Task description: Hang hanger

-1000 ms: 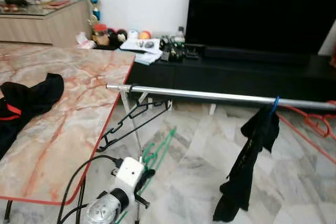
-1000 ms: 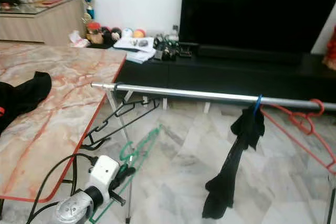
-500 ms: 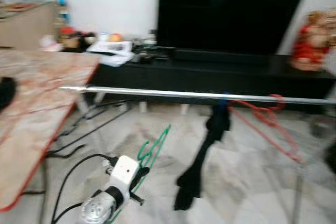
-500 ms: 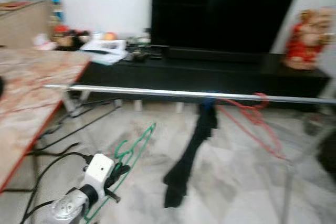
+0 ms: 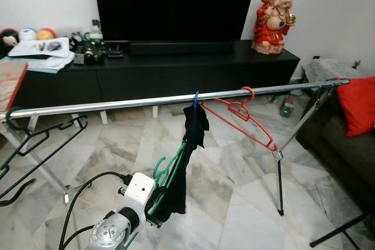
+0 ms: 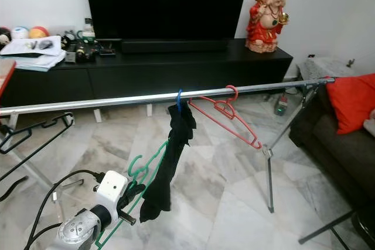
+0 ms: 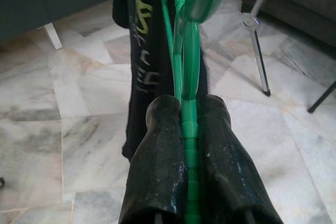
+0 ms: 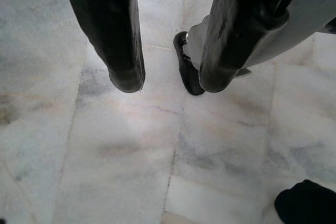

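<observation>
Below the silver rail [image 5: 117, 103], we hold the green hanger [image 5: 167, 174] clenched in our left gripper [image 7: 188, 129], its long axis slanting up toward the rail near the black garment [image 5: 184, 162]. Our right gripper [image 8: 165, 85] hangs released over the floor.

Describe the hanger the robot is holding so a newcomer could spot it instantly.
Start at the long silver rail crossing the room before the black TV cabinet. Below it, beside the hanging black garment, the left gripper clamps the green hanger. Unlike the red hanger and black hanger, it's off the rail.
</observation>
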